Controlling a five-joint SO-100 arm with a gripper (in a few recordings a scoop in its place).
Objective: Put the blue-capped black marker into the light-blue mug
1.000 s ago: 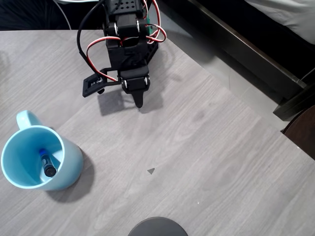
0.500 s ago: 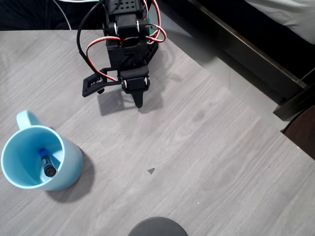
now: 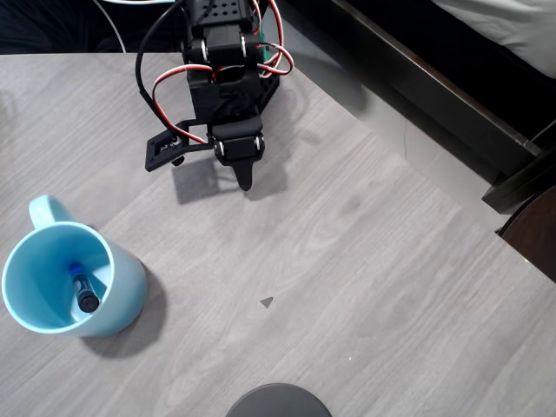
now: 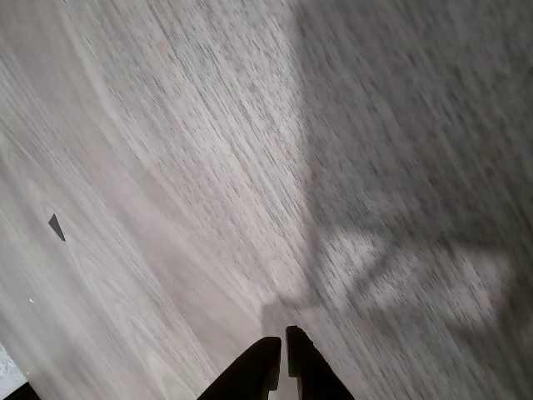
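One light-blue mug [image 3: 61,287]; one blue-capped black marker [image 3: 83,290]; one small dark triangular mark [image 3: 267,302]; one dark round object [image 3: 278,401] at the tabletop [image 3: 365,287] edge.

table [image 3: 373,287]: matt grey woodgrain | light-blue mug [image 3: 130,287]: glossy ceramic | claw [image 4: 281,367]: black plastic

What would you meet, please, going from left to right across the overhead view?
Pale sky-blue ceramic mug holding the blue-capped black marker → black robot hand, closed and empty → small dark triangular mark on the grey wood-grain table → dark bar along the table's right edge.
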